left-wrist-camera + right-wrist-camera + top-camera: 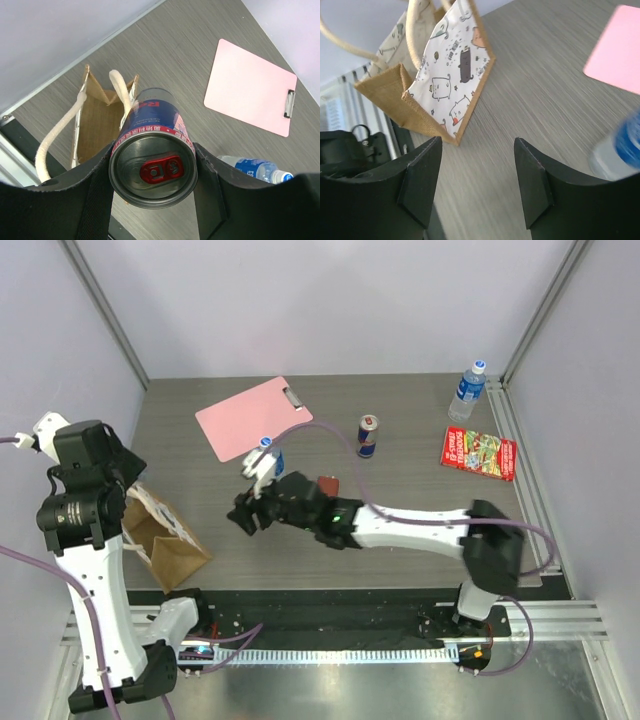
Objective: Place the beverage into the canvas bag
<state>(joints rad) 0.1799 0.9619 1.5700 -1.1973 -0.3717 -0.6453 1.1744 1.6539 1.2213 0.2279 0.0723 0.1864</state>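
The beverage, a blue and silver can (pixel 150 150) with a red tab, is held top-up between the jaws of my left gripper (pixel 153 156), which is shut on its sides. It hangs above the table beside the open mouth of the canvas bag (pixel 95 125), tan with cream loop handles. From above, the bag (pixel 170 545) stands at the near left, and the left wrist hides the can. My right gripper (pixel 477 150) is open and empty well above the table, right of the bag (pixel 455 75).
A small water bottle (pixel 268 455) stands just behind the right gripper (pixel 245 512). Further back are a pink clipboard (pixel 255 417), a second can (pixel 368 436), a tall water bottle (pixel 467 392) and a red packet (pixel 478 452). A reddish-brown box (pixel 326 485) sits by the right wrist.
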